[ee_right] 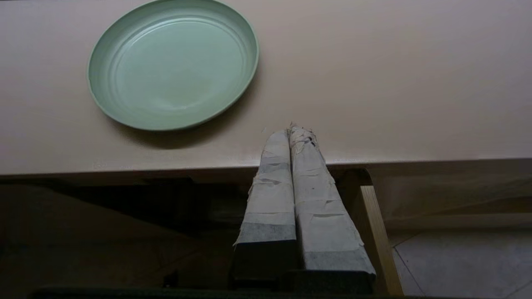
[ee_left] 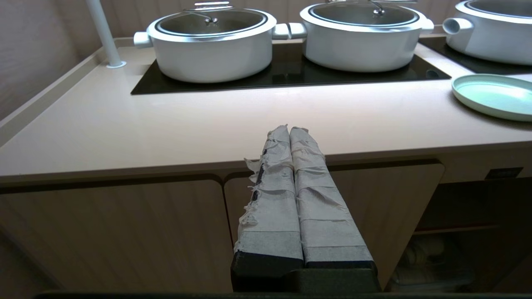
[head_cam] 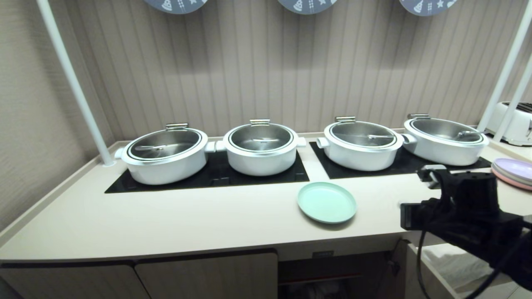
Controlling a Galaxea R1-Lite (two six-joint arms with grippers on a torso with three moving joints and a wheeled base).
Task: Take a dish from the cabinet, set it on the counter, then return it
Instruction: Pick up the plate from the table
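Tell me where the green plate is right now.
In the head view the green plate lies flat on the counter, right of centre near its front edge, just in front of the gap between the two black glass panels.

The cabinet [head_cam: 328,274] interior lies in shadow, its contents unreadable; the black label [head_cam: 323,254] is too small to read; the stacked plates [head_cam: 515,172] run off the frame's edge.

The left gripper [ee_left: 291,129], fingers pressed together, hangs before the counter [ee_left: 208,124]; the dish [ee_left: 494,96] lies there.
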